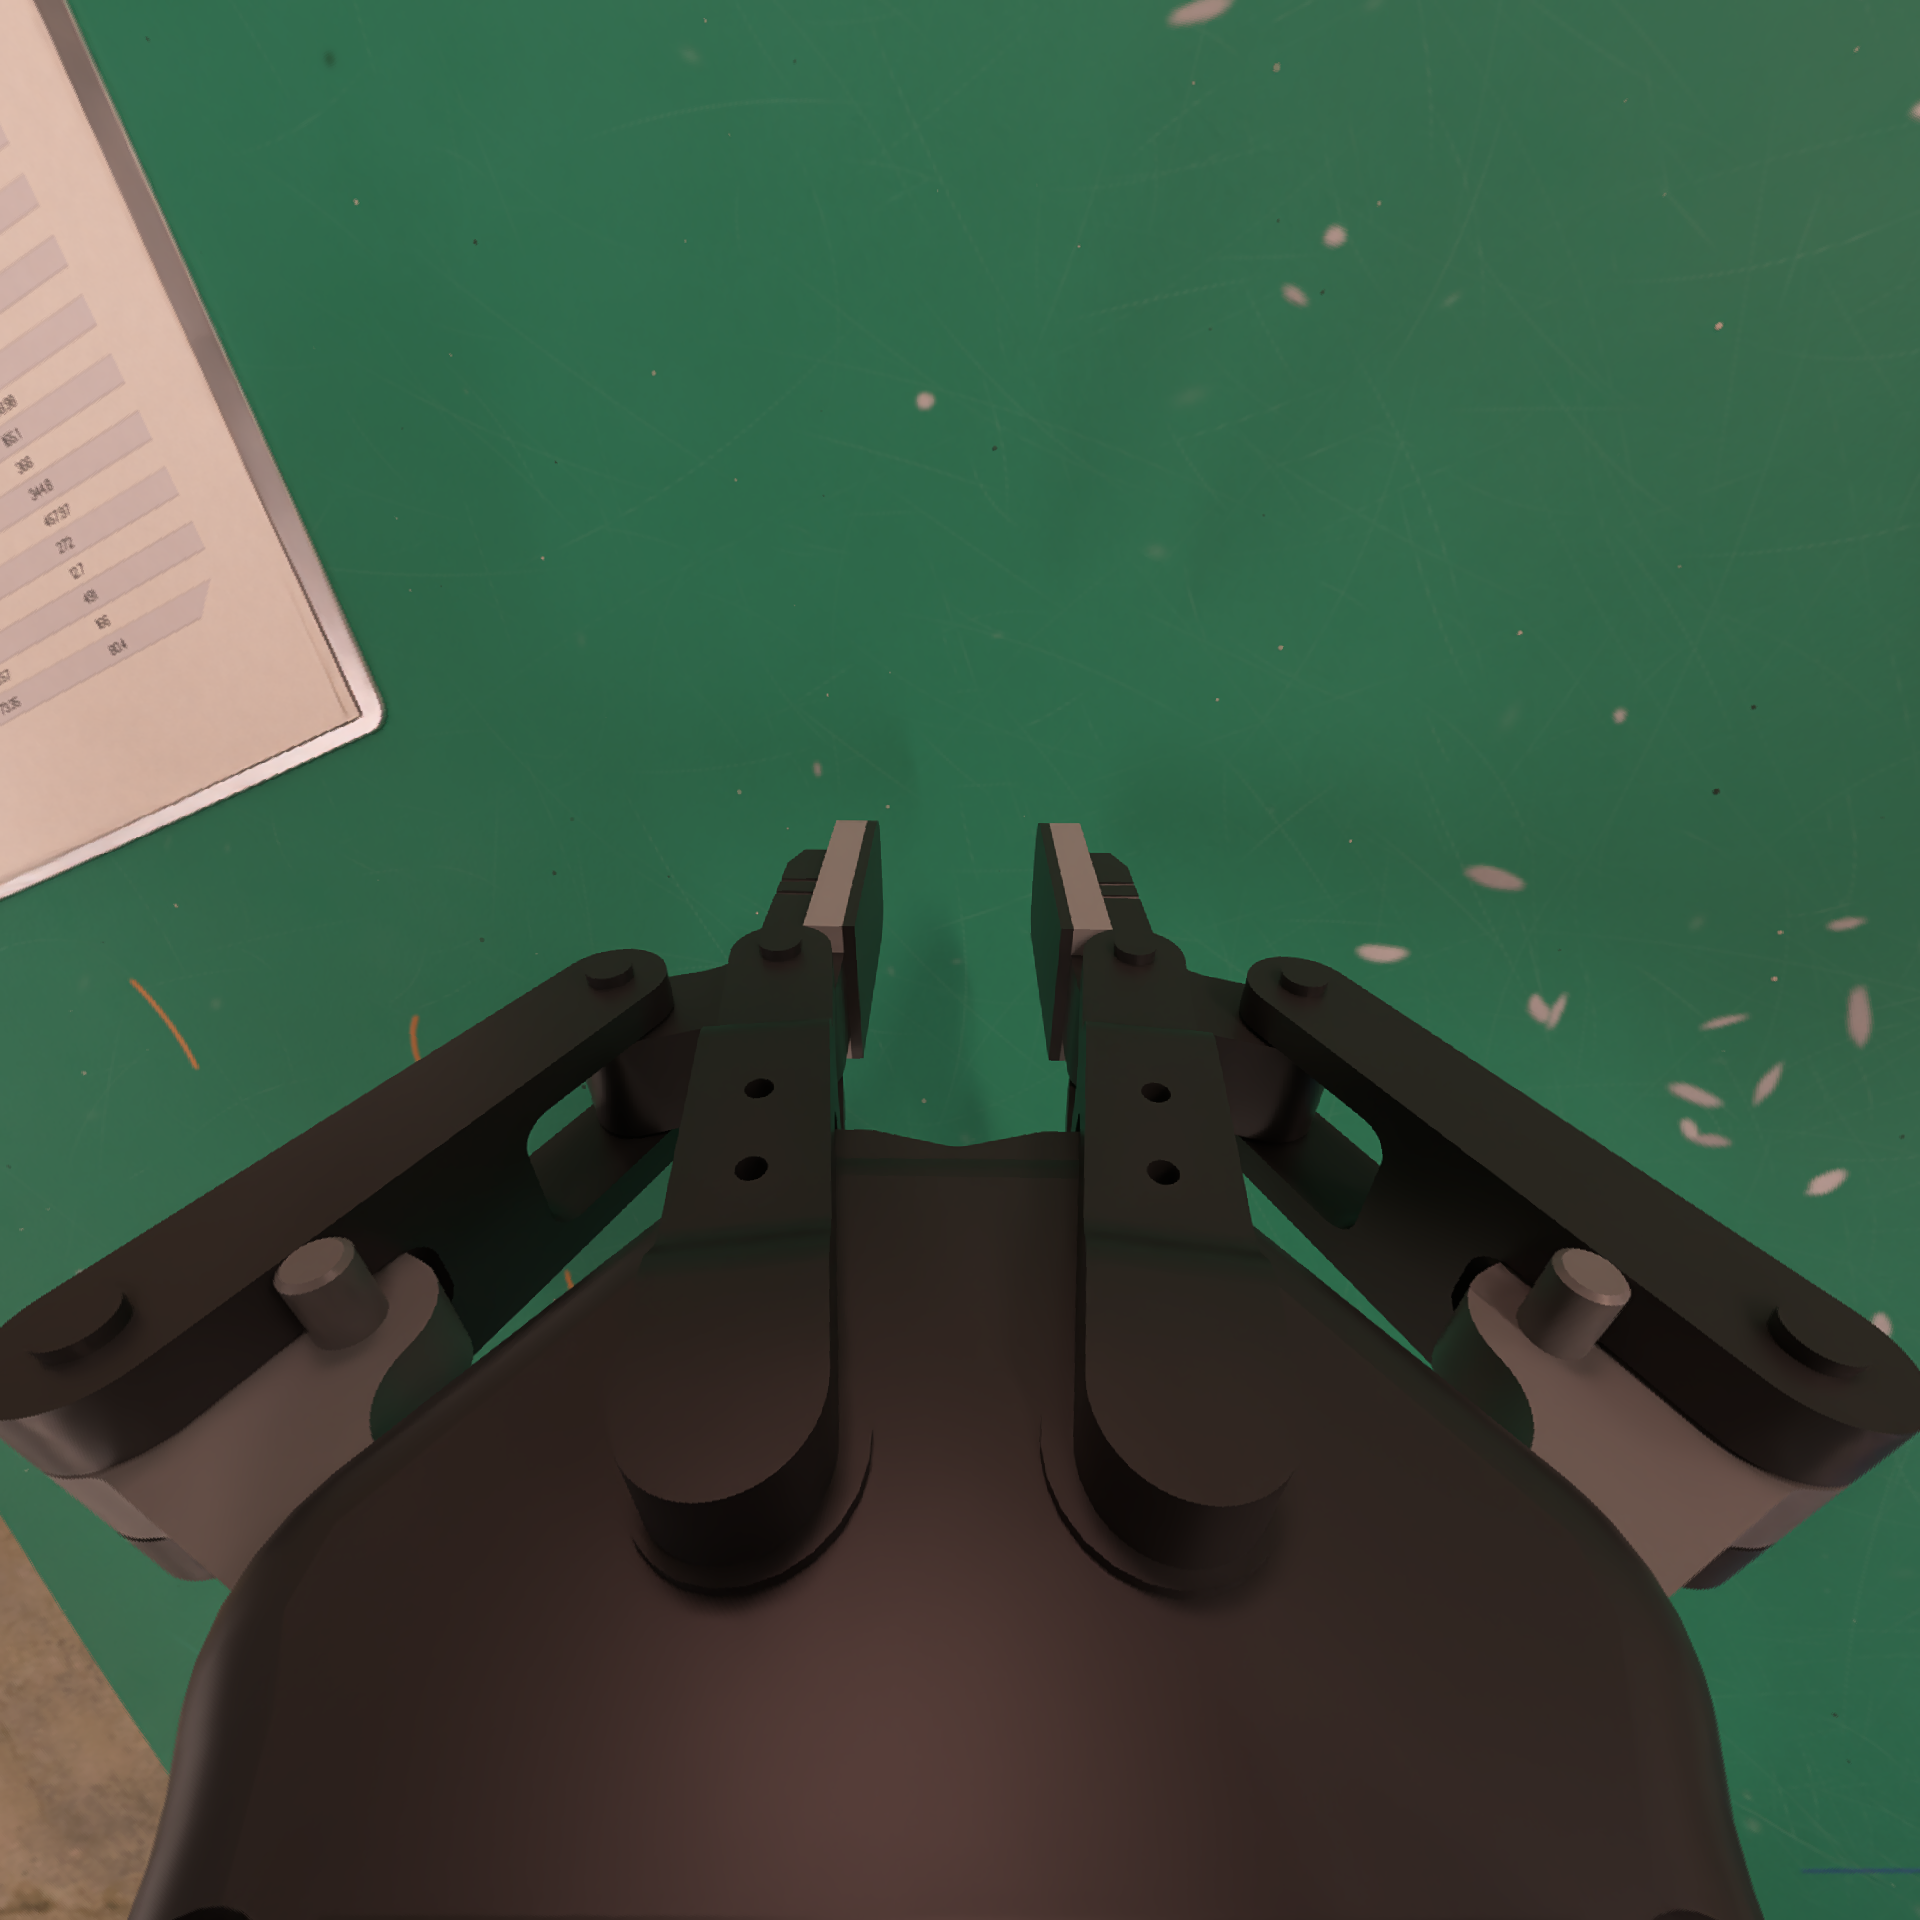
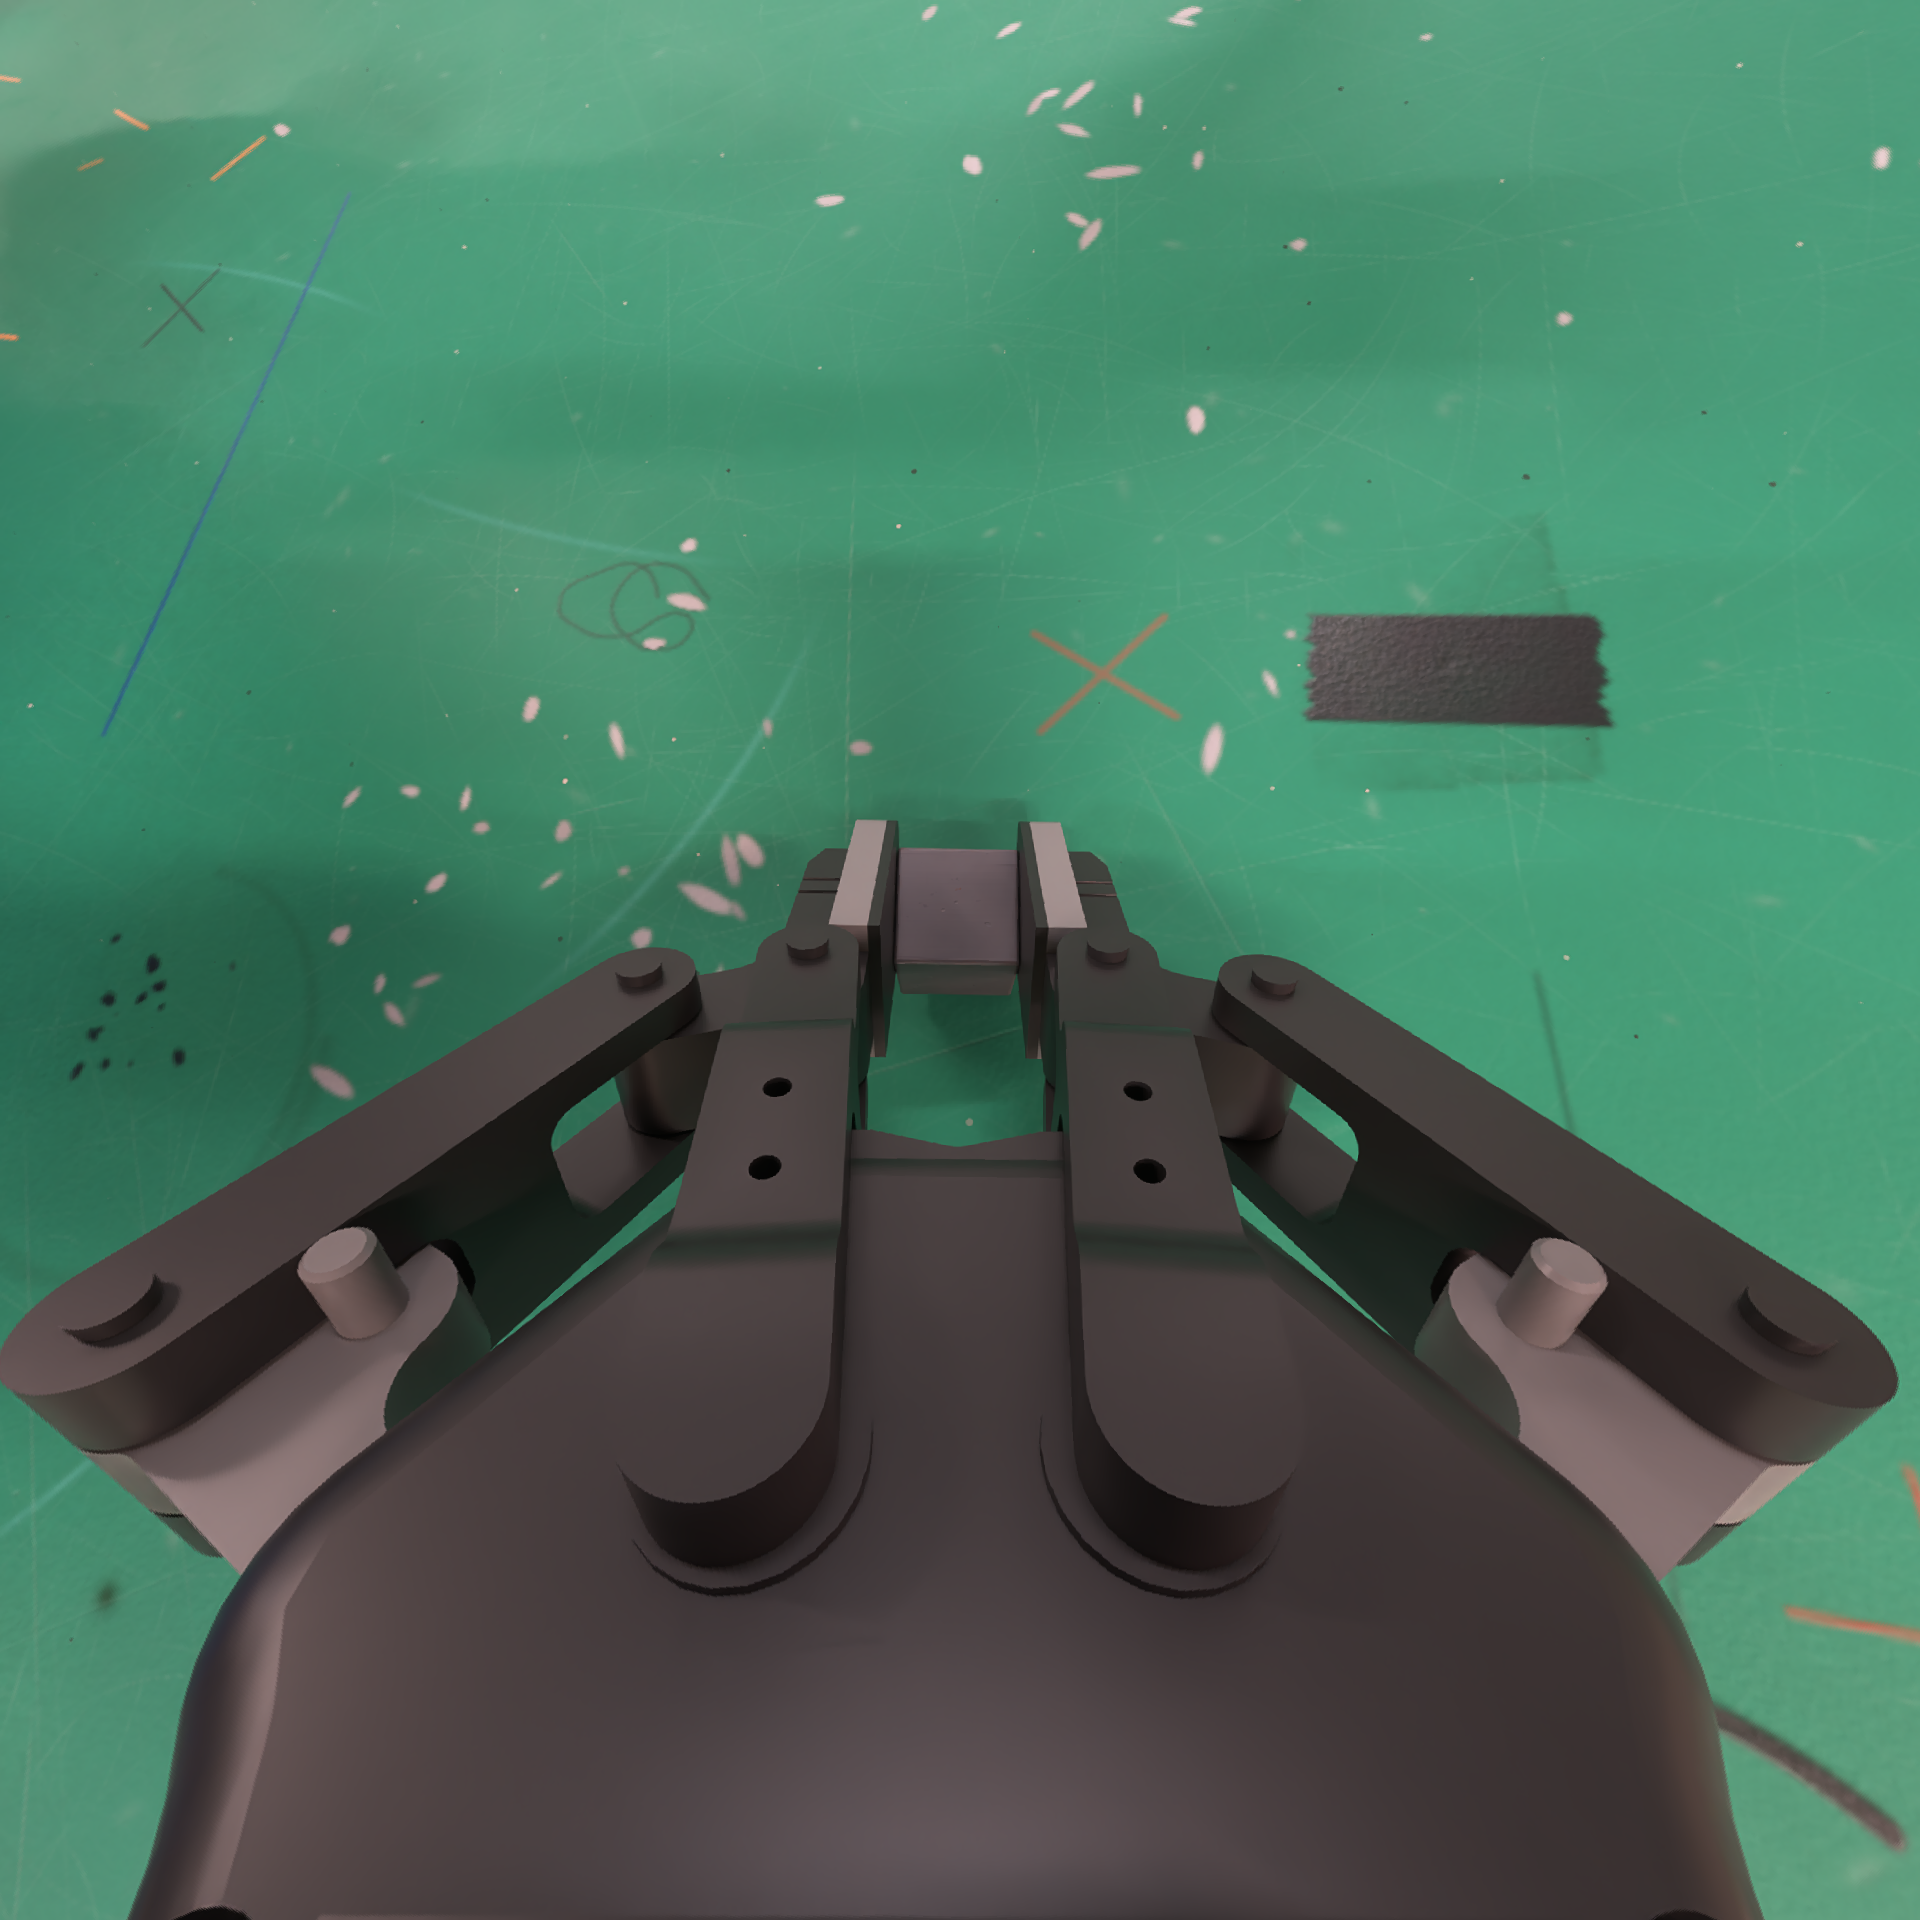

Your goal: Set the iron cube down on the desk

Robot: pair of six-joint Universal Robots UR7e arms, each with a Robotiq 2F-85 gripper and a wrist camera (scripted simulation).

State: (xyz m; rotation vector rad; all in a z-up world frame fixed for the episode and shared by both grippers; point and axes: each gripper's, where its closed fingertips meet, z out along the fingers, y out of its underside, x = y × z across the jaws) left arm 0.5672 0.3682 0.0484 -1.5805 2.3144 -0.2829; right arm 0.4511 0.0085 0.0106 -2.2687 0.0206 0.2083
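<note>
The right gripper point(image 2: 956, 883) is pointing down at the scuffed green desk surface point(image 2: 1351, 436), its jaws closing on a small dull grey iron cube point(image 2: 954, 914) — both pads are pressing against the cube's sides, and the cube is sitting between the fingertips, above the desk. Whether it is touching the surface cannot be told. A strip of black tape point(image 2: 1455, 670) is lying on the desk ahead and to the right, near a tan cross mark point(image 2: 1104, 675). The left gripper point(image 1: 956, 914) is hanging over bare green desk, jaws partly apart and holding nothing — a white printed sheet in a grey frame point(image 1: 156, 520) is lying off to its left.
</note>
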